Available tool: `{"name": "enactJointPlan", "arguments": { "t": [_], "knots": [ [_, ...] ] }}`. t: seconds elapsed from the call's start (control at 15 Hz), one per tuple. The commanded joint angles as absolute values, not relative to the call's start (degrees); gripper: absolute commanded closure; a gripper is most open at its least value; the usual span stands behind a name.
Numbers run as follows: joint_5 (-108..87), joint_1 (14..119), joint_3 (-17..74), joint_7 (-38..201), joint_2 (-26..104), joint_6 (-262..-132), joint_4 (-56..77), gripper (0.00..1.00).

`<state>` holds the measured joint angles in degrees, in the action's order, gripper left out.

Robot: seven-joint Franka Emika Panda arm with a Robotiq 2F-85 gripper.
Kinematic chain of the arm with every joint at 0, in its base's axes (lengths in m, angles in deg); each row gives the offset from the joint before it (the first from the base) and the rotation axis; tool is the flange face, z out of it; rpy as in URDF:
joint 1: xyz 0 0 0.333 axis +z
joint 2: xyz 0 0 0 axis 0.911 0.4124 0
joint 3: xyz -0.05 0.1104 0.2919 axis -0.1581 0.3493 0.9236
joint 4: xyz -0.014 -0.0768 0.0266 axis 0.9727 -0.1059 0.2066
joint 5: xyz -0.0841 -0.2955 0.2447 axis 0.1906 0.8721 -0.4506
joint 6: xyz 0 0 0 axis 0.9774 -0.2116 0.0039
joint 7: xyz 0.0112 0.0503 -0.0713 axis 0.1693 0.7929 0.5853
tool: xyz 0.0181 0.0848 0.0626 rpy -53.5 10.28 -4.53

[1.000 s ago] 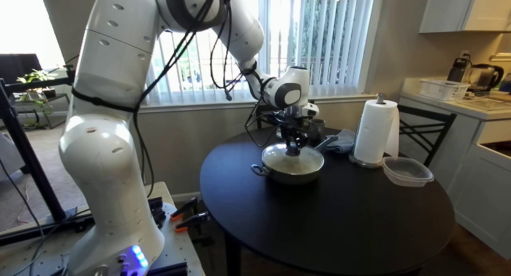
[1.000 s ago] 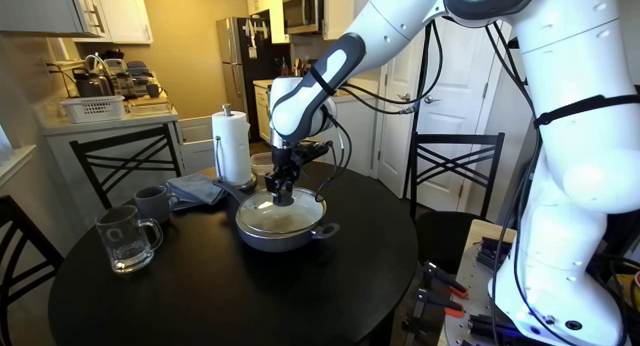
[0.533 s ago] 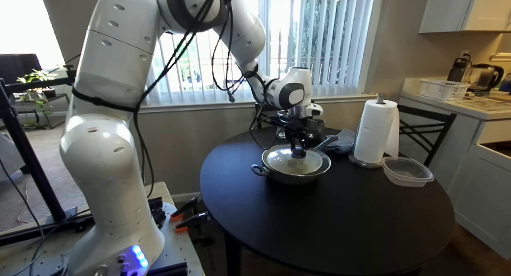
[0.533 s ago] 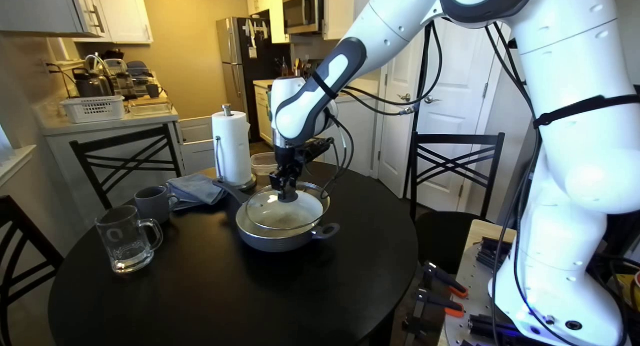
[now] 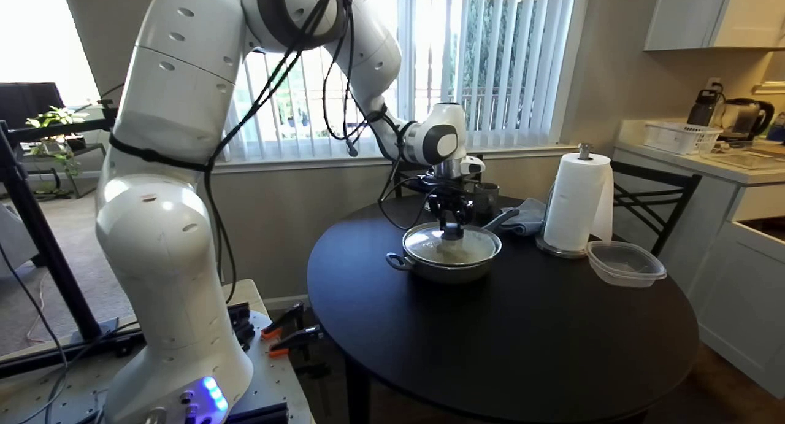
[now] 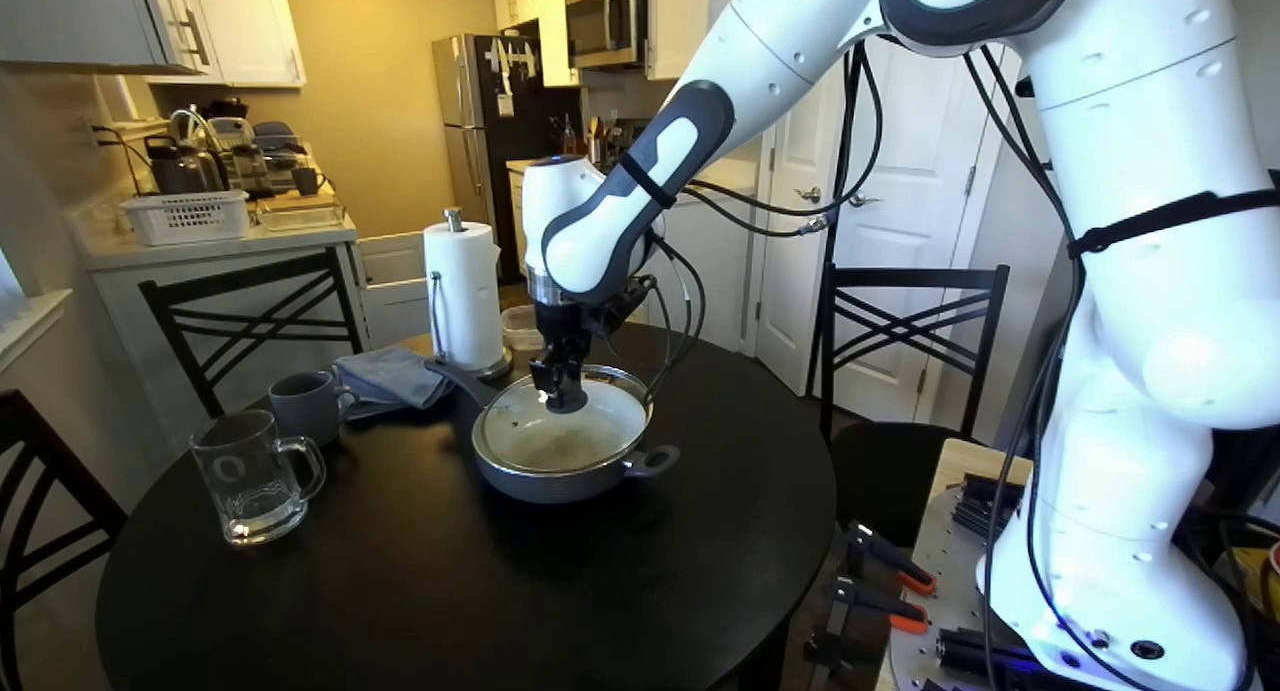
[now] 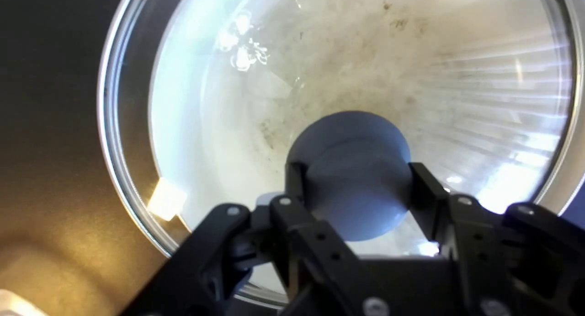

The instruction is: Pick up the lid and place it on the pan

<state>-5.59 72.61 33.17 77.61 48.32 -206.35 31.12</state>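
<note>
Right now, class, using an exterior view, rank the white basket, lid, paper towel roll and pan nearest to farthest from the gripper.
1. Lid: its knob between the gripper's jaws.
2. Pan: beneath the lid.
3. Paper towel roll: on the table, right of the pan in this view.
4. White basket: farther right, on the counter.

The wrist view crops the lid; whether it touches the pan is hard to tell

Glass mug, grey mug, folded cloth, paper towels, plastic tub
</note>
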Motion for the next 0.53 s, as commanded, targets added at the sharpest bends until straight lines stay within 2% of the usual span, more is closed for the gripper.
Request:
{"name": "enactJointPlan", "arguments": {
  "t": [0.0,0.47],
  "knots": [
    [-4.3,73.5,33.4,78.4,47.5,-206.8,31.1,0.67],
    [-8.1,71.0,34.1,77.1,48.1,-207.0,31.1,0.67]
  ]
}}
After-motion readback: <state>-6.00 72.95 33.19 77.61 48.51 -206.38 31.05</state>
